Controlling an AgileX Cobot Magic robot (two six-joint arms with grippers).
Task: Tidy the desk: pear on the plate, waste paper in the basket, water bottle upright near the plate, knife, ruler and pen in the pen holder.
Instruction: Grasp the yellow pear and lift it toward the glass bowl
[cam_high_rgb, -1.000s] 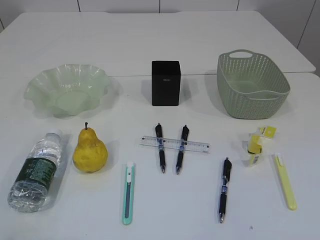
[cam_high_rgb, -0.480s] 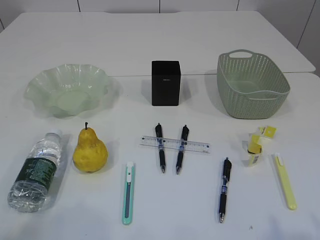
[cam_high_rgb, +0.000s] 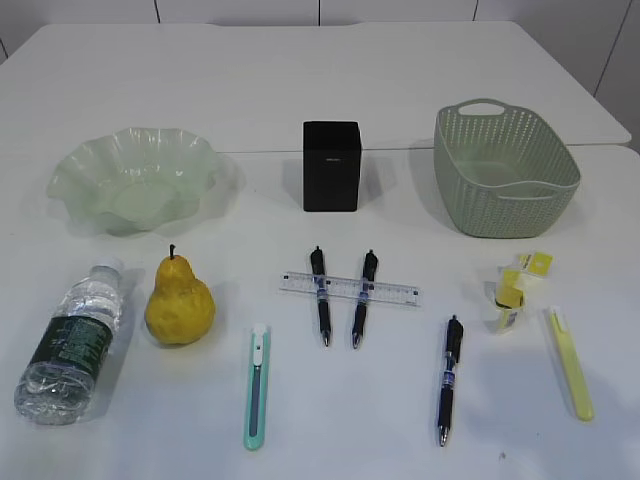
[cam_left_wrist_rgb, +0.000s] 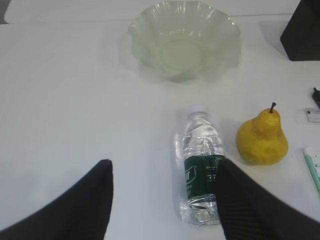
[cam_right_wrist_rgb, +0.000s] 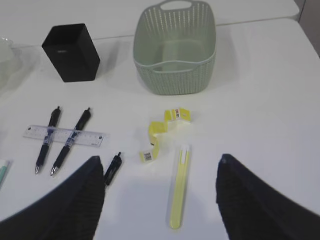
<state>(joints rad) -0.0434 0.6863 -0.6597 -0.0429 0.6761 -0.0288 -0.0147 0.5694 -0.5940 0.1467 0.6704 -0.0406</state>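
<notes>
Bottle, clear ribbed plastic with an unreadable dark green label, lies left of the pear on the desk; left gripper gapes high up, short of the bottle, right gripper gapes empty high up, well away from the crumpled waste paper.

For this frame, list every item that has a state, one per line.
Clear plastic water bottle: lying down, capped.
Yellow pear: upright on desk.
Pale green ruffled plate: empty.
Sage green perforated basket: empty.
Transparent ruler: lying across two pens.
Left gripper: open.
Right gripper: open.
</notes>
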